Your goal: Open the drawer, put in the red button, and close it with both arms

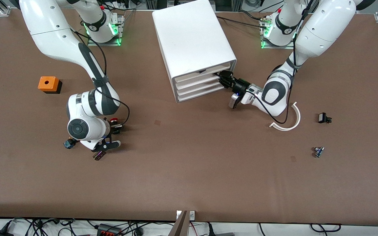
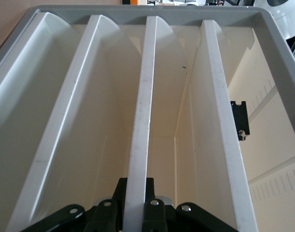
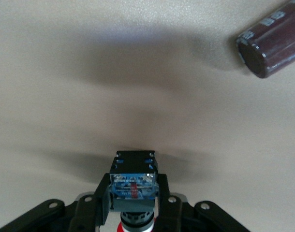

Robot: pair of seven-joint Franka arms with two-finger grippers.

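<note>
The white cabinet (image 1: 192, 39) stands at the middle of the table between the two bases. My left gripper (image 1: 222, 79) is at its stacked fronts, at the corner toward the left arm's end. In the left wrist view that gripper (image 2: 137, 208) is shut on the thin white front edge of the drawer (image 2: 140, 121), the second-highest front (image 1: 195, 84). Low at the tabletop toward the right arm's end, my right gripper (image 1: 115, 126) is shut on the red button (image 1: 113, 121). The right wrist view shows this gripper (image 3: 132, 193) clamping the red button (image 3: 132, 186) by its blue base, red cap toward the wrist.
A dark maroon cylinder (image 3: 271, 43) lies on the table close to the right gripper. An orange box (image 1: 48, 84) sits toward the right arm's end. A white curved strip (image 1: 287, 119) and two small dark parts (image 1: 323, 118) (image 1: 318, 151) lie toward the left arm's end.
</note>
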